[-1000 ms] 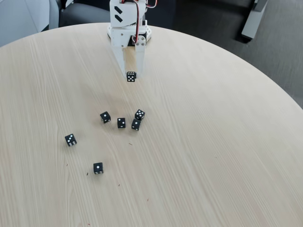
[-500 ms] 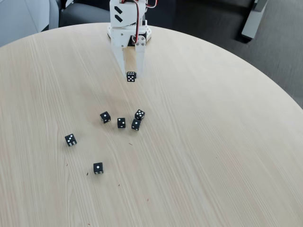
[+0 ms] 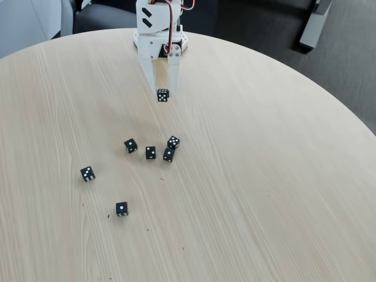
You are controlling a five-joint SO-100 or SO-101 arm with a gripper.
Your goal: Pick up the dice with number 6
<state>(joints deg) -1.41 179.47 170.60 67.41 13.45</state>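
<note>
- The white hand (image 3: 163, 93) points down near the far edge of the round wooden tabletop (image 3: 264, 176), its two fingers clenched on the dice with number 6 (image 3: 163, 95).
- That black die sits between the fingertips and shows a face crowded with white pips.
- Nearer the camera, a cluster of four black dice (image 3: 151, 153) lies on the tabletop, well apart from the hand.
- Two more dice lie at lower left: one (image 3: 87, 173) with several pips, one (image 3: 121, 208) showing a single pip.
</note>
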